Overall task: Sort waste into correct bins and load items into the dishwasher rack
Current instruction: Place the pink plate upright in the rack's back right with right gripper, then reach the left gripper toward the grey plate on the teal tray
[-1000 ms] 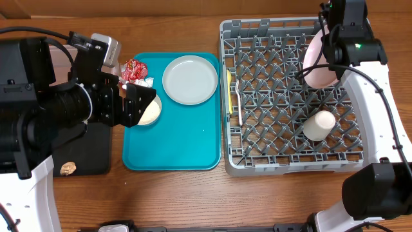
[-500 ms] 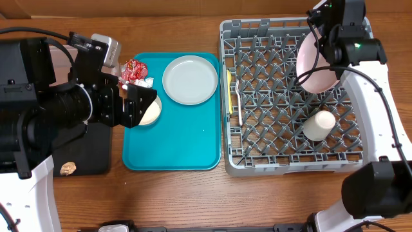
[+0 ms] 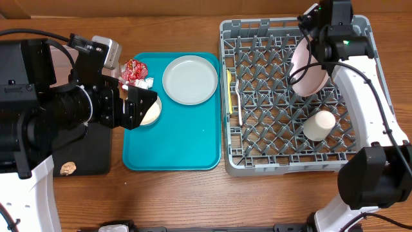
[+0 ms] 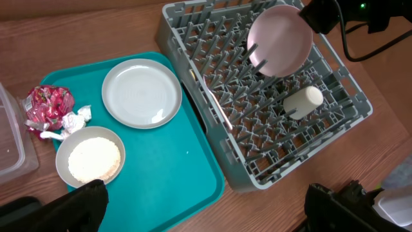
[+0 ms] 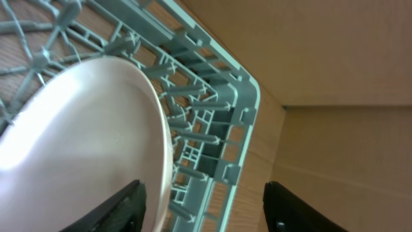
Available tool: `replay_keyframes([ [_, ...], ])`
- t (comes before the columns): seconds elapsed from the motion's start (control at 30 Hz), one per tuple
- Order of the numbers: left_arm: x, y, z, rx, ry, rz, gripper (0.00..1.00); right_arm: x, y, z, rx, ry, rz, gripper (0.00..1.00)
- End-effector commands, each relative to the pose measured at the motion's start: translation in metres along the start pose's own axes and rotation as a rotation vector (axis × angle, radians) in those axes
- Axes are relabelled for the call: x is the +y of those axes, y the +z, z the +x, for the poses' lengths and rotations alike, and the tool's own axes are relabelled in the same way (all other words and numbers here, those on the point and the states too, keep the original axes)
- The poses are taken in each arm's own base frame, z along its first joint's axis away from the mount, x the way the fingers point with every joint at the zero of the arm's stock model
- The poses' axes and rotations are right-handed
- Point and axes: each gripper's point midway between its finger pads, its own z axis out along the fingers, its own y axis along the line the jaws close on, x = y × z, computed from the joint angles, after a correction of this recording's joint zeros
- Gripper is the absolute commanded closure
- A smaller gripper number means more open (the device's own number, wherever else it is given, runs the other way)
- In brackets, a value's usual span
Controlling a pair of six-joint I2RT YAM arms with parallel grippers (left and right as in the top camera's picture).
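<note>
The pinkish-white plate (image 3: 308, 69) (image 5: 84, 142) leans on edge among the pegs at the back right of the dishwasher rack (image 3: 283, 167). My right gripper (image 3: 315, 29) (image 5: 206, 206) is open, its jaws straddling the plate's upper rim without pinching it. A white cup (image 3: 320, 124) lies in the rack, and a yellow-handled utensil (image 3: 230, 87) lies along its left side. My left gripper (image 4: 209, 209) is open and empty, hovering high by the bowl of rice grains (image 3: 149, 113). The grey-green plate (image 3: 190, 78), red wrapper (image 3: 134, 69) and tissue (image 3: 147, 82) sit on the teal tray (image 3: 180, 142).
The black tray (image 3: 90, 154) lies at the left with a brown food bit (image 3: 68, 169) in it. A corner of the clear tub (image 4: 9, 142) shows at the far left; the left arm hides most of it in the overhead view.
My right gripper has opened and let go of the pink plate, which has tipped left and now rests on the pegs. The left arm has not moved.
</note>
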Motion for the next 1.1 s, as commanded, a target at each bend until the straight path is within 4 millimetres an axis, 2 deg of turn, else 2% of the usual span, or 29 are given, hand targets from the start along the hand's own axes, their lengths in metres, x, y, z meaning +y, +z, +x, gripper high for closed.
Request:
replay_keyframes([
  [0.0, -0.004, -0.005, -0.003, -0.017, 0.006, 0.004, 0.0, -0.009, -0.017, -0.012, -0.052, 0.233, 0.016, 0.36],
  [0.03, -0.004, -0.005, -0.003, -0.017, 0.006, 0.004, 0.0, -0.013, -0.021, -0.013, -0.061, 0.306, 0.019, 0.36],
  [0.1, -0.004, -0.004, -0.003, -0.015, 0.005, 0.003, 0.0, -0.019, -0.042, -0.019, -0.112, 0.482, -0.022, 0.33],
  [0.2, 0.002, -0.003, -0.002, -0.007, 0.002, -0.03, 0.0, -0.015, -0.099, -0.037, -0.253, 0.678, -0.234, 0.22],
  [0.23, 0.006, -0.002, -0.001, 0.001, -0.008, -0.045, 0.0, -0.013, -0.114, -0.042, -0.292, 0.705, -0.294, 0.21],
  [0.27, 0.012, 0.002, 0.001, 0.021, -0.032, -0.074, 0.0, -0.007, -0.138, -0.049, -0.35, 0.737, -0.394, 0.21],
  [0.33, 0.029, 0.021, 0.01, 0.102, -0.124, -0.156, 0.0, 0.006, -0.193, -0.058, -0.451, 0.794, -0.618, 0.23],
  [0.4, 0.04, 0.042, 0.018, 0.17, -0.203, -0.202, 0.05, 0.015, -0.221, -0.058, -0.475, 0.833, -0.744, 0.26],
  [0.47, 0.05, 0.074, 0.028, 0.248, -0.327, -0.239, 0.1, 0.024, -0.24, -0.056, -0.476, 0.844, -0.842, 0.26],
  [0.5, 0.053, 0.099, 0.032, 0.294, -0.377, -0.232, 0.13, 0.03, -0.244, -0.054, -0.465, 0.836, -0.878, 0.26],
  [0.6, 0.059, 0.146, 0.04, 0.378, -0.449, -0.234, 0.23, 0.039, -0.242, -0.046, -0.412, 0.836, -0.898, 0.26],
  [0.63, 0.065, 0.169, 0.044, 0.409, -0.481, -0.247, 0.27, 0.043, -0.241, -0.042, -0.383, 0.837, -0.906, 0.26],
  [0.73, 0.088, 0.21, 0.048, 0.429, -0.549, -0.314, 0.36, 0.05, -0.24, -0.034, -0.335, 0.837, -0.918, 0.27],
  [0.77, 0.097, 0.229, 0.049, 0.433, -0.557, -0.321, 0.41, 0.053, -0.24, -0.031, -0.318, 0.831, -0.922, 0.27],
  [0.87, 0.118, 0.265, 0.059, 0.454, -0.585, -0.359, 0.46, 0.056, -0.238, -0.026, -0.293, 0.833, -0.917, 0.27],
  [0.97, 0.145, 0.288, 0.07, 0.454, -0.615, -0.459, 0.45, 0.057, -0.238, -0.025, -0.284, 0.833, -0.919, 0.27],
  [1.07, 0.163, 0.311, 0.073, 0.428, -0.626, -0.501, 0.46, 0.057, -0.238, -0.025, -0.282, 0.833, -0.92, 0.27],
])
